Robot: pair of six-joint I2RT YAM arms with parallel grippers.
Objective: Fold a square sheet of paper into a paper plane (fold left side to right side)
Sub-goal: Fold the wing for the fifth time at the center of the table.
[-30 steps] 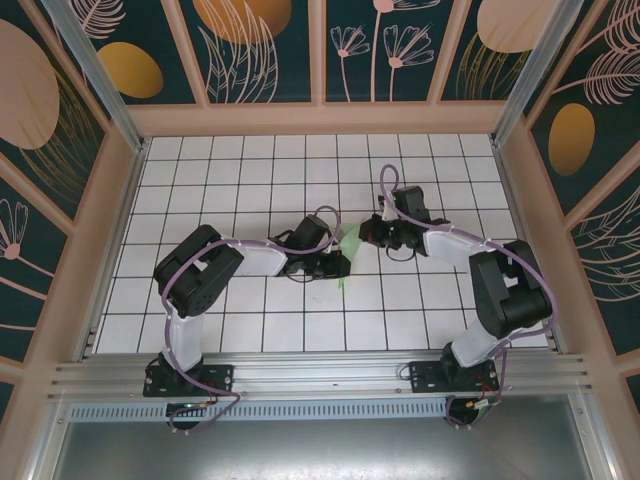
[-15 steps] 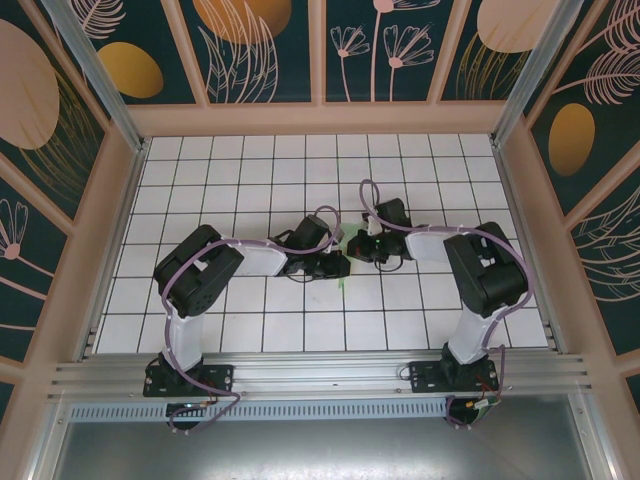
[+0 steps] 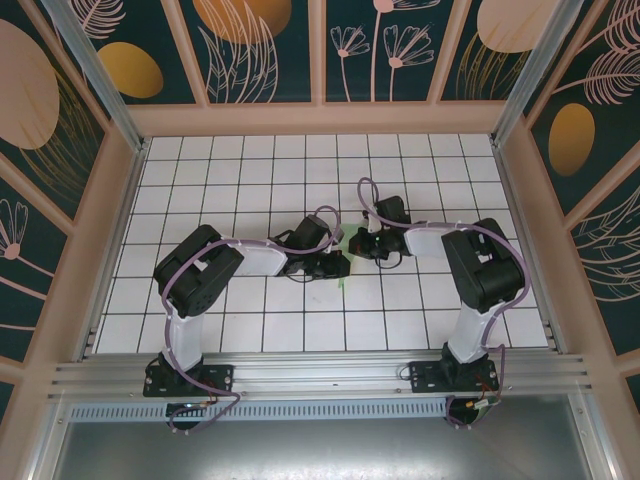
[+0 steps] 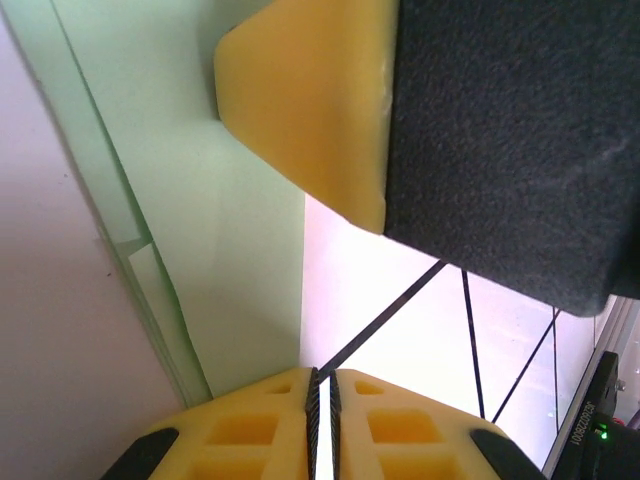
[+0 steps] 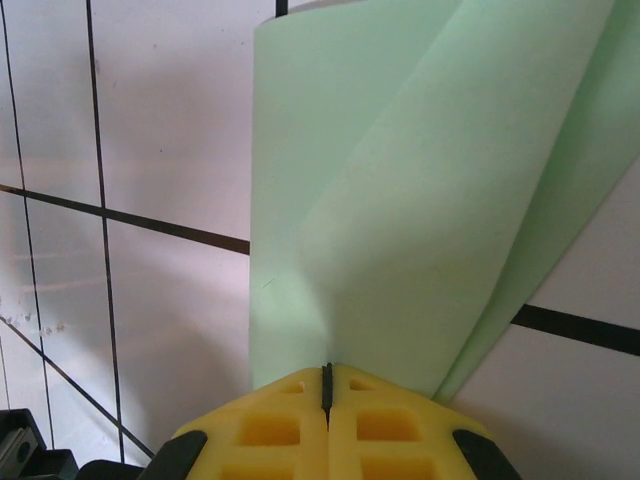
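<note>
Done: at least one fold made, judging by the layers lapping over one another in the right wrist view; no pointed dart yet.
Remaining: probably most creases, including nose and wings.
Axis: folded sheet of paper [image 3: 345, 284] long from 6 to 12 o'clock in the top view; no clear nose, so heading cannot be told.
Left gripper [image 3: 338, 266]: fingers together at the sheet's 9 o'clock side; pinching or just pressing, cannot tell.
Sheet place: mid-table on the white grid table [image 3: 250, 160], between both grippers.
Right gripper [image 3: 360, 243]: fingers shut, pressing on top of the sheet, at its 1 o'clock.
</note>
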